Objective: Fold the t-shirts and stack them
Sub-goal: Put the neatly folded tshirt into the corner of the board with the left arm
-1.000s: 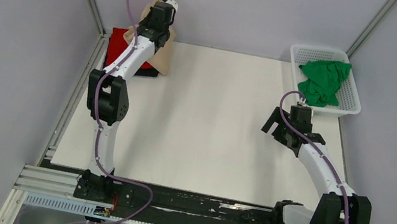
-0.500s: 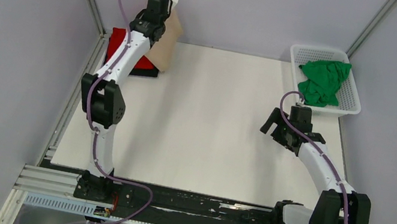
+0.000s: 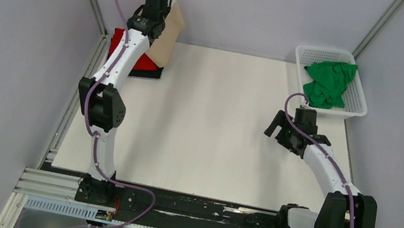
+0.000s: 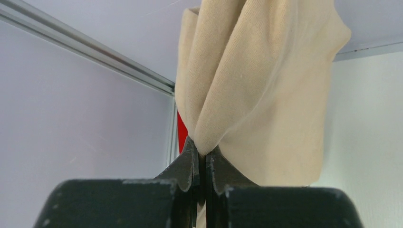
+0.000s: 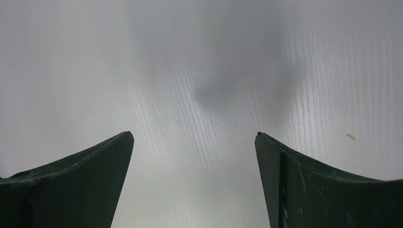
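My left gripper (image 3: 157,23) (image 4: 203,154) is raised at the far left corner, shut on a fold of the beige-tan t-shirt (image 3: 165,43) (image 4: 266,95). The shirt hangs from the jaws down toward the table. Under and beside it lies the folded red t-shirt (image 3: 120,39) (image 4: 181,133), with a black edge (image 3: 151,75) showing beneath it. The bright green t-shirt (image 3: 328,82) lies crumpled in the white basket. My right gripper (image 3: 281,129) (image 5: 194,137) hovers open over bare table at the right, with nothing between its fingers.
The white lattice basket (image 3: 325,50) stands at the far right corner of the white tabletop (image 3: 215,129). Grey walls with metal rails close in the back and both sides. The arm bases sit on the black rail at the near edge.
My left arm has carried the beige-tan shirt higher and further toward the back left, over the red shirt. The right arm has barely moved.
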`<state>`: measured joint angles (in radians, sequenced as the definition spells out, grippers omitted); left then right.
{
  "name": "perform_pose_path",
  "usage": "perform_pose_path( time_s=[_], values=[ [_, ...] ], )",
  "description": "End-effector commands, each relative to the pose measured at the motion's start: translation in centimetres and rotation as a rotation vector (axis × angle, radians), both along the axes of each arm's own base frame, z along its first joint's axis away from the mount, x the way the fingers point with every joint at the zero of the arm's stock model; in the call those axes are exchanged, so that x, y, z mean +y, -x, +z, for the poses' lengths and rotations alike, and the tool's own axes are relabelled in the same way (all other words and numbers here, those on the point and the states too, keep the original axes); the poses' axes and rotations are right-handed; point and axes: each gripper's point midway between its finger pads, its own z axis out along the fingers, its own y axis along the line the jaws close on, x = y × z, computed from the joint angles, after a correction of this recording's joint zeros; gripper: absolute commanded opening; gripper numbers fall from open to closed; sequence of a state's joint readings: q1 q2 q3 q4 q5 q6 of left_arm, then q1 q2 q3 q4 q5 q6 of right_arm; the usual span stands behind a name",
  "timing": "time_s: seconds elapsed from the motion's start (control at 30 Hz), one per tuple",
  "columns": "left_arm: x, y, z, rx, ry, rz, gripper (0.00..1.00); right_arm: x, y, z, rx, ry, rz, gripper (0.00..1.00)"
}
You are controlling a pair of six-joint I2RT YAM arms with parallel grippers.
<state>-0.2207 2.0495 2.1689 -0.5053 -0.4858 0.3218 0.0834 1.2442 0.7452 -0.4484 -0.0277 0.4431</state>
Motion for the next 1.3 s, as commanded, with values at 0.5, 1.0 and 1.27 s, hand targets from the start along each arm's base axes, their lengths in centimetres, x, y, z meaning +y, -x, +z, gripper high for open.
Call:
perform_pose_path(
  time_s=[0.5, 1.0, 1.27],
  values=[
    [9.2, -3.4, -4.9, -0.017, 0.200, 0.127, 0.00, -1.5, -2.2, 0.7, 0.005, 0.063, -0.070, 1.00],
    [16.5, -6.7, -11.4, -0.001, 0.220, 0.271, 0.03, -2.1, -3.6, 0.3, 0.025, 0.085, -0.127, 1.00],
    [18.6, -6.6, -11.6, -0.028, 0.258, 0.385, 0.94, -2.0, -3.7, 0.5, 0.020, 0.077, -0.130, 1.00]
  ],
)
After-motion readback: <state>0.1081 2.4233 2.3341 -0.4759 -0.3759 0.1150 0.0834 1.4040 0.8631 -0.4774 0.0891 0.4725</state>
